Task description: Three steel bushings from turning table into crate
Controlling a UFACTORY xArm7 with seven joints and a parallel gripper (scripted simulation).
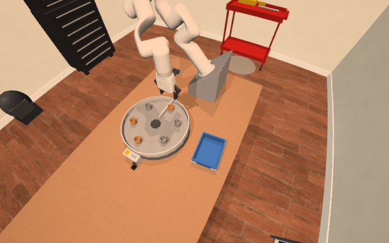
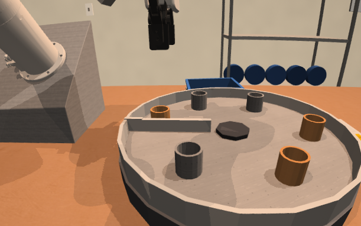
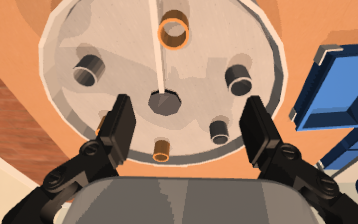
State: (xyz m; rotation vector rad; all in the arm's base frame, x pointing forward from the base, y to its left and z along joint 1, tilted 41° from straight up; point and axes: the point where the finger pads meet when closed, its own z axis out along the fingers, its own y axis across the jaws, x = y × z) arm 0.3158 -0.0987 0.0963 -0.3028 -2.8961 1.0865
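Observation:
The round grey turning table [image 1: 155,126] holds three grey steel bushings [image 1: 148,105] [image 1: 177,123] [image 1: 163,139] and three orange bushings [image 1: 170,107] [image 1: 133,121] [image 1: 137,139]. In the exterior view the steel ones stand at the front left [image 2: 188,160] and at the back [image 2: 198,100] [image 2: 254,102]. The blue crate [image 1: 209,151] lies empty to the right of the table. My gripper [image 1: 169,92] hangs open and empty above the table's far rim, well above the bushings; it also shows in the exterior view [image 2: 161,36] and in the wrist view [image 3: 187,127].
A fixed bar [image 2: 169,124] reaches from the rim to the dark hub [image 2: 233,129]. The grey arm pedestal [image 1: 211,79] stands behind the table. A small control box [image 1: 132,156] sits at the table's front edge. A red cart [image 1: 253,28] and a black drawer cabinet [image 1: 70,30] stand on the floor.

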